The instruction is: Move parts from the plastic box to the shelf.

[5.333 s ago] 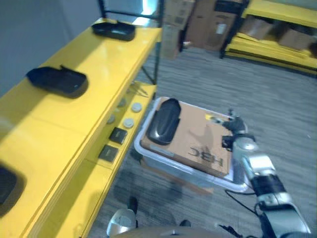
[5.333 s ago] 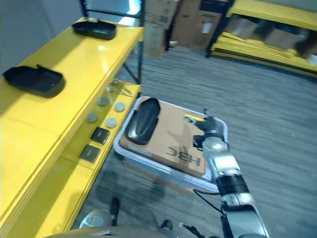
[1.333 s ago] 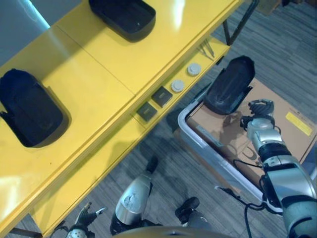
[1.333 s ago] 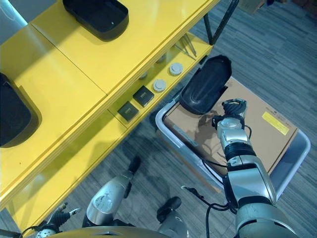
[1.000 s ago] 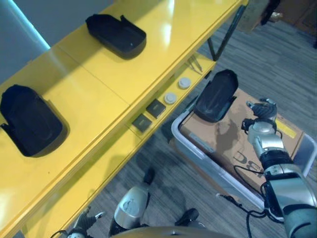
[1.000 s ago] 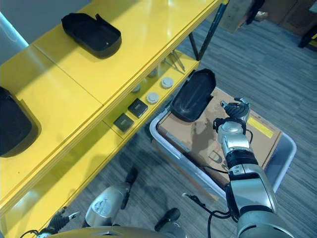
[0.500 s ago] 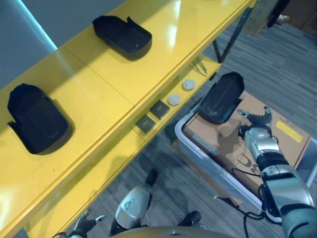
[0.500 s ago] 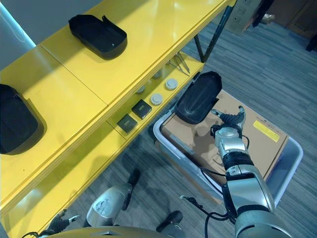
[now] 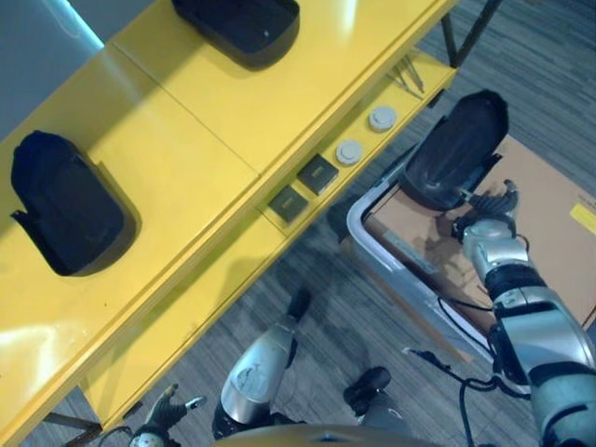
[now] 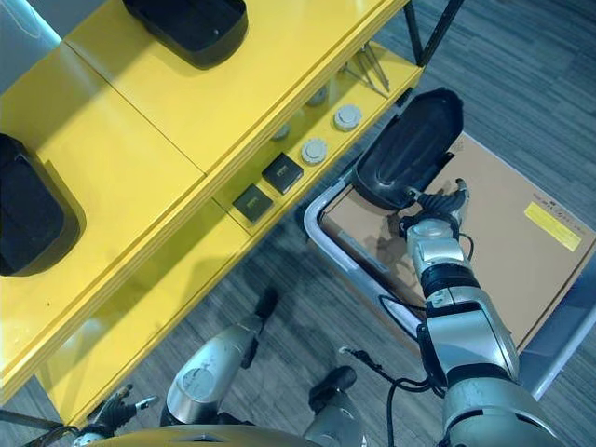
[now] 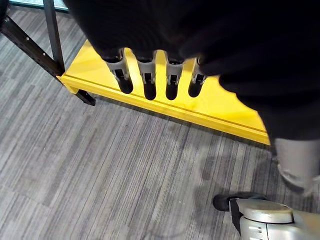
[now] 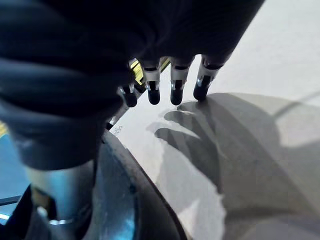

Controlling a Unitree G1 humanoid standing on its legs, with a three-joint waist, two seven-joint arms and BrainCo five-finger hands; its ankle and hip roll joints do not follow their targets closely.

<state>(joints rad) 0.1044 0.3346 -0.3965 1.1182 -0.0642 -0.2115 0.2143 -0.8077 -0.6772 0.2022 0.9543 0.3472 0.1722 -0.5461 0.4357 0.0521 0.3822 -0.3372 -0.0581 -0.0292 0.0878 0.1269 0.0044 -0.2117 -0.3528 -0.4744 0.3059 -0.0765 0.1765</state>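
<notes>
Yellow shelf (image 9: 214, 130) on the left carrying two black parts, plastic box (image 10: 328, 244) on the floor to its right, lined with cardboard (image 10: 503, 247), black part (image 10: 410, 149) lying across the box's far-left corner, right hand (image 10: 430, 222) with fingers relaxed beside it, touching its edge, left hand (image 11: 150, 75) in the air by the shelf, fingers straight, holding nothing

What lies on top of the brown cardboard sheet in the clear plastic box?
A black moulded plastic part rests on the brown cardboard sheet at its shelf-side end, with the right hand beside it. Whatever is under the cardboard in the clear plastic box is covered.
</notes>
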